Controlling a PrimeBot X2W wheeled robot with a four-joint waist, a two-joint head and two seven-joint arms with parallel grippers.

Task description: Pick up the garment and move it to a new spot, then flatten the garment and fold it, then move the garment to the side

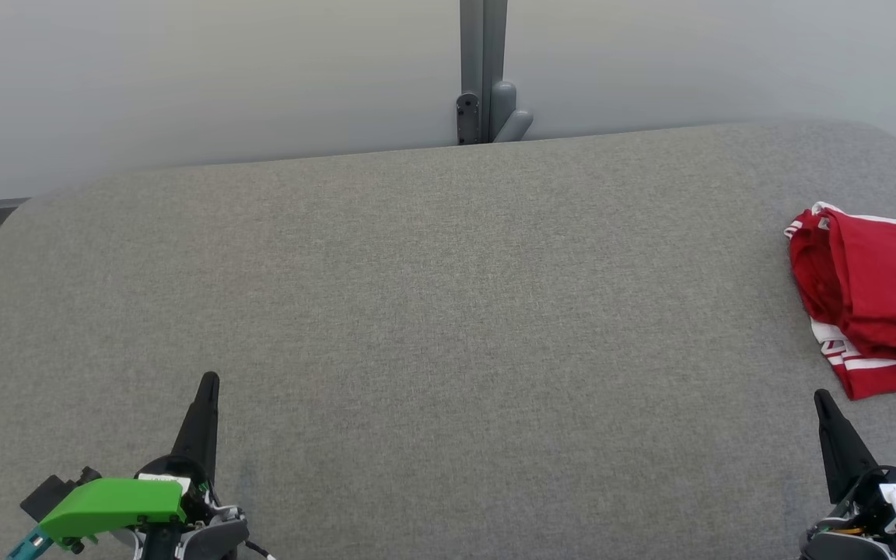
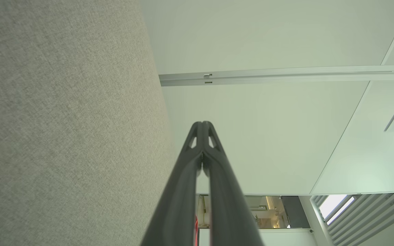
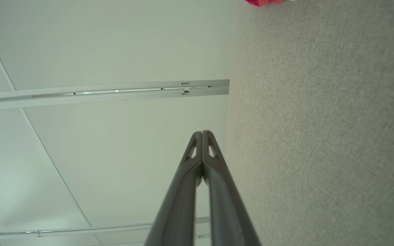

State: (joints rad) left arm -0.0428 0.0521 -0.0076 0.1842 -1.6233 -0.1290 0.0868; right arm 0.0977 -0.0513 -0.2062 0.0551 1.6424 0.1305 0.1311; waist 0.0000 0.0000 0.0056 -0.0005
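A red garment (image 1: 876, 299) with white stripes lies folded in a bundle at the right edge of the grey fabric table (image 1: 448, 311); a sliver of the garment (image 3: 263, 2) peeks in at the top of the right wrist view. My left gripper (image 1: 208, 381) hangs above the front left of the table, shut with nothing held, its tips pressed together (image 2: 202, 123). My right gripper (image 1: 821, 397) hangs at the front right, just below the garment and apart from it, also shut and empty (image 3: 202, 133).
Behind the table stands a pale wall with a grey vertical post (image 1: 483, 70) and a bracket at its foot. The table's back corners are rounded. A broad stretch of grey cloth lies between the two grippers.
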